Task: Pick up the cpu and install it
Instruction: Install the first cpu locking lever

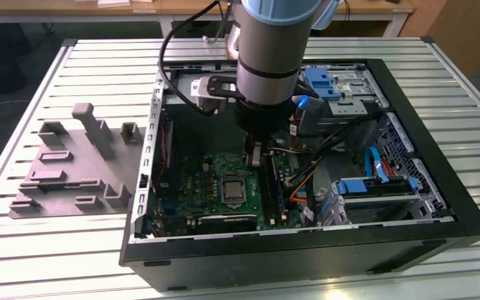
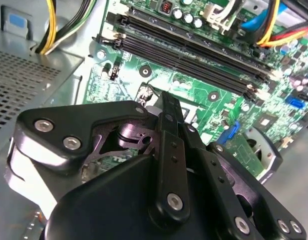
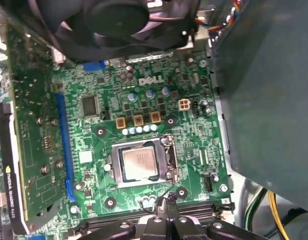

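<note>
Ribbed aluminium slats make up the surface (image 1: pixel 90 69), and on it lies an open computer case (image 1: pixel 440 187) with its side panel off. Toward the exterior view's left, a grey moulded fixture (image 1: pixel 73 169) sits on the slats beside the case. Over the case the robot arm (image 1: pixel 265 56) reaches straight down, its grey barrel ending just above the green motherboard (image 1: pixel 198 187).

At the arm's tip the gripper (image 3: pixel 166 216) has its two black fingers (image 2: pixel 170 125) pressed together with no gap showing between them, and nothing is pinched there. It hangs over the long black memory slots (image 2: pixel 194 55), close to the board.

Inside the metal-framed socket (image 3: pixel 139 162) lies the cpu (image 3: pixel 138 161), flat, its silvery top facing up. It sits just beside the fingertips and apart from them, with the socket's frame edge between the two.

From the first wrist view you get the chip, the blue expansion slot (image 3: pixel 63 145) and the dark fan (image 3: pixel 113 17) beyond it. From the second wrist view you see the gripper's linkage from behind and the memory slots. From the exterior view the socket (image 1: pixel 233 187) looks like a small silvery-grey square just beside the gripper (image 1: pixel 257 159).
</note>
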